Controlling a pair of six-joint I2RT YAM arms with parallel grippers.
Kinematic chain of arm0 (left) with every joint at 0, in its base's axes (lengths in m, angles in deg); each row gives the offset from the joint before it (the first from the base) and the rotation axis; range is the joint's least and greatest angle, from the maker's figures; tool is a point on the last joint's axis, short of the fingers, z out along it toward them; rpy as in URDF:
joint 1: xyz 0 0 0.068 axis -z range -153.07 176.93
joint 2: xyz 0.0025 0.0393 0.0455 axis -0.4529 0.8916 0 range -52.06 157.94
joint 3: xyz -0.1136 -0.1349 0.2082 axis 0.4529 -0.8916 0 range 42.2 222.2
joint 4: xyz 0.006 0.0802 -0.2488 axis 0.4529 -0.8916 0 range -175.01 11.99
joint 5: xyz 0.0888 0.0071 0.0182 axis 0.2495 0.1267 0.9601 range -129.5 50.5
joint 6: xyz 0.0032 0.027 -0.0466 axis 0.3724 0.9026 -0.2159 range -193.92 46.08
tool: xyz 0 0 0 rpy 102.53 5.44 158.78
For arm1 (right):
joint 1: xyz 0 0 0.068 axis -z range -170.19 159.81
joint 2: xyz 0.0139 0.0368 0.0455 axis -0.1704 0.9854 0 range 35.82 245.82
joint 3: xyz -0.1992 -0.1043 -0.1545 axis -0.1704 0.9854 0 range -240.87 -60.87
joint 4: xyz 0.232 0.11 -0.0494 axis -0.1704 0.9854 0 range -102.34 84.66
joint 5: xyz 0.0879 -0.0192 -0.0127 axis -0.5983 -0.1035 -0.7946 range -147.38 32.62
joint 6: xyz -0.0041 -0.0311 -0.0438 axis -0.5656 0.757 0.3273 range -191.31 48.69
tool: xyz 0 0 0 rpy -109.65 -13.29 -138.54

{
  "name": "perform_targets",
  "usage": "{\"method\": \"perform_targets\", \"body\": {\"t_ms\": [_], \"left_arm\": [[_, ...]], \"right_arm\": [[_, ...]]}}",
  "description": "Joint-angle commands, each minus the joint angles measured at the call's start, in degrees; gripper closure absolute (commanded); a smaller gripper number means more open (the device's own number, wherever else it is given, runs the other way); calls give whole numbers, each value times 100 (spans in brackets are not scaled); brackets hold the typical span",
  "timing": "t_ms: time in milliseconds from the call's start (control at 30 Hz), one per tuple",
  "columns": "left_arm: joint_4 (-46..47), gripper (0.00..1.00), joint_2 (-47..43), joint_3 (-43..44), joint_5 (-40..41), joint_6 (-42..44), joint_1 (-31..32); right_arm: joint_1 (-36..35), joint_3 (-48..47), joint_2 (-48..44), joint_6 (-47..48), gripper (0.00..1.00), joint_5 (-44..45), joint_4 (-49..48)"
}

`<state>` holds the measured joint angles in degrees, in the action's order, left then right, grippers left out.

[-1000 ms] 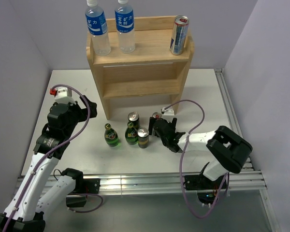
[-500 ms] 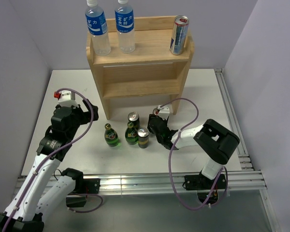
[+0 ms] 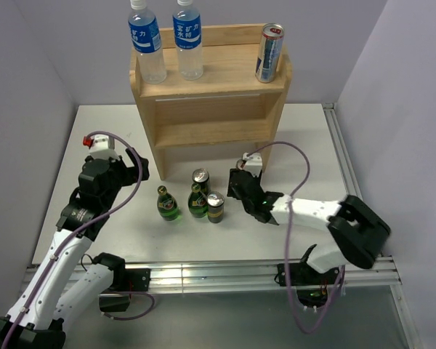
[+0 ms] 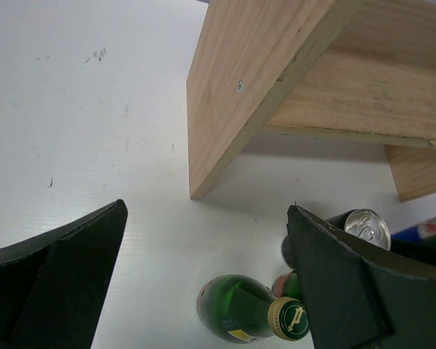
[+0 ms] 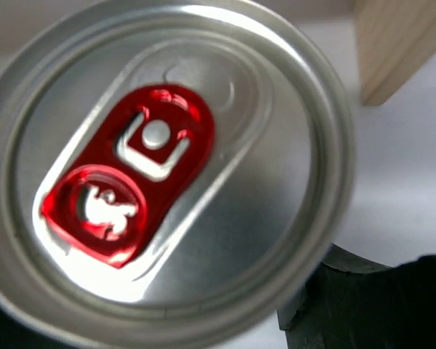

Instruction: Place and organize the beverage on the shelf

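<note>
- Shelf (image 3: 211,109) of light wood stands at the back of the white table (image 3: 312,145). Pale walls (image 3: 29,65) close in the back and both sides.
- On its top board stand two water bottles (image 3: 146,45) and a tall can (image 3: 269,52). The lower board is bare.
- Just in front of the shelf, two green bottles (image 3: 167,205) and two small cans (image 3: 215,207) stand close together on the table.
- The left pincer (image 4: 203,218) is spread wide and holds nothing. It hangs over the table near the shelf's left side.
- The right pincer (image 3: 238,183) sits at a can with a red tab (image 5: 167,174), right of the group. It squeezes that can.
- Half a second ago the right arm's elbow was closer in. Now it has swung out to the right, and the red-tab can has hardly moved.
</note>
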<state>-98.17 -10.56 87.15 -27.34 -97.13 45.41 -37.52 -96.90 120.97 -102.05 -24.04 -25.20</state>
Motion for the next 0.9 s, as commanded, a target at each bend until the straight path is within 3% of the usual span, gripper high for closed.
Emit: {"method": "perform_targets", "body": {"t_ms": [0, 167, 333, 867], "left_arm": [[144, 1, 43, 295, 93, 35, 24], [13, 1, 43, 541, 23, 0, 24], [-14, 1, 43, 673, -12, -35, 24], [127, 1, 123, 973, -100, -114, 24]], "right_arm": [[-30, -588, -1391, -108, 100, 287, 1064], [-92, -1842, -2466, 436, 100, 146, 2726], [-66, -3399, -2336, 1358, 100, 120, 3631], [610, -8364, 457, 2231, 100, -451, 4591]]}}
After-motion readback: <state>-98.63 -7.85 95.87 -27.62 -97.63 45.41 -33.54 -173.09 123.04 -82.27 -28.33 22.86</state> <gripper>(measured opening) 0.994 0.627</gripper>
